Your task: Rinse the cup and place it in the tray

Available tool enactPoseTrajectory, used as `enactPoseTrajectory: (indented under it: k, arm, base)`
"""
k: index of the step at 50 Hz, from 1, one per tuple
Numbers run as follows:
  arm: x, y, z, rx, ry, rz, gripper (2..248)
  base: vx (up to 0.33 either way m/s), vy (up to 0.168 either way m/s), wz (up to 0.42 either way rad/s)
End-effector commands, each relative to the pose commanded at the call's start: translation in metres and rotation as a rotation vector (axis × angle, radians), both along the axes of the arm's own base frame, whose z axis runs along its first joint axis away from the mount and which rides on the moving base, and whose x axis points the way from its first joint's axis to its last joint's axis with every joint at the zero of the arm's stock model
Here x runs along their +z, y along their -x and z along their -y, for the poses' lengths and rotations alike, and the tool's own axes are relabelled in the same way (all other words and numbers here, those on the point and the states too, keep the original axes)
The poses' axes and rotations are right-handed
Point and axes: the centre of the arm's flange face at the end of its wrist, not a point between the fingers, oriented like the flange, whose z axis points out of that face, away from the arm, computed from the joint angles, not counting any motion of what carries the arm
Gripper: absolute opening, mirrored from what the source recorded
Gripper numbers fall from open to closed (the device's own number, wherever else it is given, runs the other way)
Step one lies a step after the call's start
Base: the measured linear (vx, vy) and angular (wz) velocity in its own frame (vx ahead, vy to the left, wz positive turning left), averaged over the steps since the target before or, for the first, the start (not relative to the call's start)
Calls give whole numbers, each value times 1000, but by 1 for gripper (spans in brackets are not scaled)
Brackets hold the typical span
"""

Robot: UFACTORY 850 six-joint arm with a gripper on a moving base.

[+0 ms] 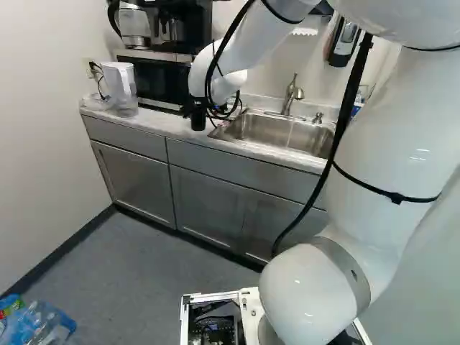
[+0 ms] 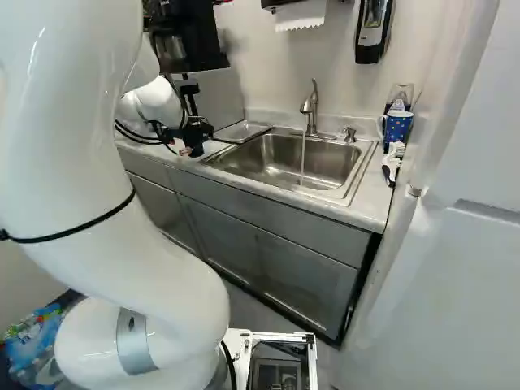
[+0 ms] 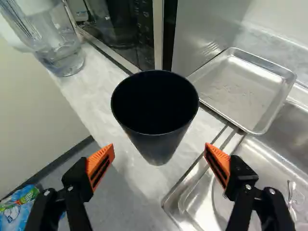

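Bottles (image 1: 47,325) in plastic wrap sit on the flr at the far L of the left base view. White pitcher (image 1: 121,86) stands on the cntr (image 1: 158,125), nr the microwave (image 1: 162,80) w/ a coffee maker (image 1: 135,27) on top. Then comes the gripper (image 2: 196,136): fingers spread wide, nothing held. Black cup (image 3: 156,137) stands upright on the cntr, mouth open twd the wrist cam, ahead of & btwn the fingers w/ a gap each side (so no contact w/ either orange pad (image 3: 101,166)). Shallow metal tray (image 3: 240,89) is just past it, btwn microwave & sink (image 2: 276,158), one edge at the sink rim. Tap (image 2: 309,110) is running; thin stream of water (image 2: 303,158) drops into the sink. Small metal pump (image 2: 349,135) is R of the tap in the right base view, then a blue spotted mug (image 2: 397,127) on the cntr, w/ a brush (image 2: 391,166) nr it.
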Motion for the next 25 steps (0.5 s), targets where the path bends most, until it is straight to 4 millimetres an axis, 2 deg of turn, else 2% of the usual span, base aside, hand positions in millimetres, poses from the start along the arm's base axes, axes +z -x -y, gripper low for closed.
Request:
enactPoseTrajectory:
  k: [25]
  arm:
    - [-17, 2, -3, 8, -31, 92, 247]
  base:
    - [0, 0, 0]
